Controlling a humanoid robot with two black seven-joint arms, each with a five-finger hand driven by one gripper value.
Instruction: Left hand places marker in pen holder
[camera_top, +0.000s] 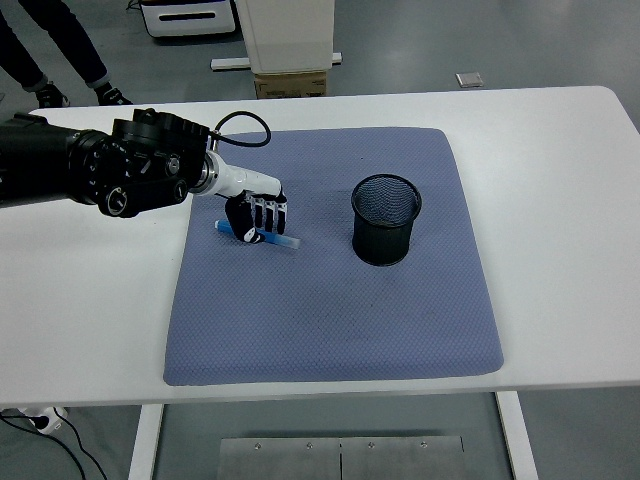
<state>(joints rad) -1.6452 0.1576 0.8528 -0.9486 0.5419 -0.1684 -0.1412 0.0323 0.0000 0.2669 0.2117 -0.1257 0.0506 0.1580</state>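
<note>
Head view, grasp stage. Left hand (256, 215) over the blue marker (268, 238), fingers (266, 212) curled down around its middle; marker still lying on the blue-grey mat (330, 330), though whether gripped yet not clear from this angle. Both ends of the marker showing on either side of the hand, the barrel lying nearly flat and pointing roughly toward the pen holder (386, 219). Pen holder: black mesh cup, upright, open mouth up, nothing visible inside, standing on the mat well apart from the marker, on the side away from the left arm. Mat spread on the white table (560, 200), beneath holder, marker and hand alike. Right arm absent from the view. Legs of a person (60, 50) beyond the table's far edge, well away from the holder.

Progress, as judged: reach and closing of the hand far along, whether complete not clear; lift, carry across to the holder, upending over its mouth and release all remaining.
</note>
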